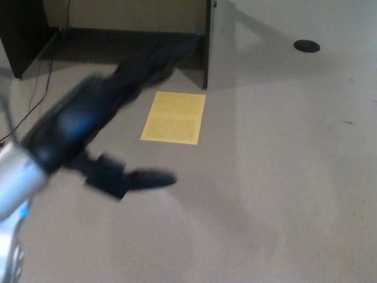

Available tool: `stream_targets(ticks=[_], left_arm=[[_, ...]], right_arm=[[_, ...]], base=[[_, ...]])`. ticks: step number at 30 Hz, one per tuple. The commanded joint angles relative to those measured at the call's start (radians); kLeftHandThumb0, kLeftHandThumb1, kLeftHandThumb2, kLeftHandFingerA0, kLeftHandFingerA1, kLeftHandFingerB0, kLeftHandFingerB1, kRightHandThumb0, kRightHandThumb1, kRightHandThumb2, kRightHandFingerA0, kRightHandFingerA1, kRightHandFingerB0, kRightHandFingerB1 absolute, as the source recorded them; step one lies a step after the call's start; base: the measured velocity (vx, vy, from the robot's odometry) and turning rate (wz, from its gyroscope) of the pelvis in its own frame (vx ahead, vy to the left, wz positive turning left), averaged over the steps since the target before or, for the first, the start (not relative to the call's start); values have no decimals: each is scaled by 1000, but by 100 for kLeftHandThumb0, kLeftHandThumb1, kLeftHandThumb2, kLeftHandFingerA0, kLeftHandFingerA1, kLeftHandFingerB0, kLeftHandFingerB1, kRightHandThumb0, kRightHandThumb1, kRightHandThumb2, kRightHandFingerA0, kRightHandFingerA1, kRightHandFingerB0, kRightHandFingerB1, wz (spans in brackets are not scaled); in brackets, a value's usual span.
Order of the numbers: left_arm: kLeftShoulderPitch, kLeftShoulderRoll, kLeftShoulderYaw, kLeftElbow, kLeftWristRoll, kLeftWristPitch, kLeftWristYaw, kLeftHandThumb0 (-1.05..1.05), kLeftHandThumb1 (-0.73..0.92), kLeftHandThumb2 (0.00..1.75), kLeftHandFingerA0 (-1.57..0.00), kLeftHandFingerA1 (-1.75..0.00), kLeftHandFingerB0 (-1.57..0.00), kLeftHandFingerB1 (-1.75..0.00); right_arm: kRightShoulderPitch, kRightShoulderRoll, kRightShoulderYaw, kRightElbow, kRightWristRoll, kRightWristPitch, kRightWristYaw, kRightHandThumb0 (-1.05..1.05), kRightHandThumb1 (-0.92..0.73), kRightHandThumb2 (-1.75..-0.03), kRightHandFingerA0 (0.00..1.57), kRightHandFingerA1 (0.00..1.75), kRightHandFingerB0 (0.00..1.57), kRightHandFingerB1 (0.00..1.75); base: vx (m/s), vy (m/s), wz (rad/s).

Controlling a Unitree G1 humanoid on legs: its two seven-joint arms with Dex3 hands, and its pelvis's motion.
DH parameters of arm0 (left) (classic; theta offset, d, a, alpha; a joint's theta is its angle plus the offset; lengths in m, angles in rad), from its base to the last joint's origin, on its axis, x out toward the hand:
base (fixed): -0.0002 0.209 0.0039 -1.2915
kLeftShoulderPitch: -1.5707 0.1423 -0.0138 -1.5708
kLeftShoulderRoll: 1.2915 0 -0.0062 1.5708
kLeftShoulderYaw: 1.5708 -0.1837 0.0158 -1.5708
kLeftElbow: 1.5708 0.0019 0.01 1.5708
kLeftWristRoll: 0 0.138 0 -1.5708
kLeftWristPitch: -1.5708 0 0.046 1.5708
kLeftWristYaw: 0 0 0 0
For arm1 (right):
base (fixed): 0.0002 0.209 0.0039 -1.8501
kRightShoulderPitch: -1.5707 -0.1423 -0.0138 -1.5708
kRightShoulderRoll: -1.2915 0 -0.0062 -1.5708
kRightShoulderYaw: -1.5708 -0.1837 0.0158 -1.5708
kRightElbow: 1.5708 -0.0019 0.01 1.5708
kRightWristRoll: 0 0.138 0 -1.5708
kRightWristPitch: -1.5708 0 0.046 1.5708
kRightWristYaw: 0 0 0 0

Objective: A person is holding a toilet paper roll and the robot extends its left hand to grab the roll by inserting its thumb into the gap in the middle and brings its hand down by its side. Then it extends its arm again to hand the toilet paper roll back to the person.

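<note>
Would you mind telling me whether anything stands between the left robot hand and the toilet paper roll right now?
That cannot be judged: no roll or person appears in the head view. The left robot hand is blurred, open and empty, over bare floor near a yellow sheet. Nothing visible blocks it.

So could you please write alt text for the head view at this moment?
The robot's left hand, motion-blurred, is open and empty over a beige floor, thumb apart from fingers. A yellow sheet lies beyond it; no toilet paper roll or person shows.
</note>
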Motion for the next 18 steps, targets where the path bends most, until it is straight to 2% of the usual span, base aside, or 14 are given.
stream_targets(ticks=[1,2,3,4,5,6,7,8,11,13,14,15,16,18], left_arm=[[538,-17,185,391,-9,-395,123,-39,30,60,-10,-40,-10,-18],[559,-13,193,519,12,-457,169,-34,33,59,-10,-40,-9,-22],[568,6,189,650,54,-531,239,-32,27,65,-6,-43,-4,-32],[571,9,184,694,74,-546,278,-32,41,53,-14,-34,-10,-25],[580,13,177,762,110,-548,353,-21,31,83,-2,-49,0,-47],[585,15,177,811,117,-554,381,-19,37,87,-2,-50,0,-47],[587,17,181,878,111,-578,395,-26,47,54,-12,-32,-10,-25],[588,24,177,966,120,-616,440,-20,39,88,-1,-49,0,-47],[577,46,139,1107,170,-647,555,-20,39,88,-1,-48,0,-47],[560,36,151,1116,128,-601,509,-18,42,89,-2,-49,0,-46],[555,27,159,1118,106,-591,490,-27,47,56,-16,-35,-15,-28],[552,21,165,1125,91,-592,480,-27,47,56,-16,-35,-15,-28],[545,20,169,1142,82,-565,476,-16,42,89,-4,-50,0,-46],[526,24,178,1166,59,-529,457,-16,42,89,-4,-49,0,-47]], right_arm=[[16,-27,-14,16,4,-1,-1,-35,-67,-60,73,57,55,43],[17,-30,-13,16,3,-2,-2,-36,-67,-60,73,59,55,43],[14,-32,-10,15,0,-4,-3,-37,-67,-60,73,61,55,43],[7,-35,-8,16,-4,1,-4,-38,-67,-60,72,60,55,43],[4,-34,-10,20,-2,6,0,-37,-67,-61,72,57,55,42],[3,-33,-12,21,1,8,2,-36,-67,-60,72,58,55,42],[2,-30,-12,20,1,10,2,-35,-67,-60,73,60,55,43],[1,-25,-12,20,2,15,2,-36,-67,-60,72,58,54,42],[2,-23,-14,19,3,16,-3,-35,-67,-60,74,61,56,42],[3,-26,-17,19,7,15,0,-36,-67,-60,74,65,57,43],[4,-28,-17,20,7,20,4,-36,-68,-60,74,60,56,42],[5,-30,-15,22,5,25,9,-36,-68,-60,74,60,56,42],[8,-31,-9,21,-1,21,6,-36,-67,-60,73,61,56,43],[7,-27,-9,22,0,14,7,-36,-67,-60,73,60,55,43]], base=[[0,0,0],[0,0,0],[0,0,0],[0,0,0],[0,0,0],[0,0,0],[0,0,0],[0,0,0],[0,0,0],[0,0,0],[0,0,0],[0,0,0],[0,0,0],[0,0,0]])
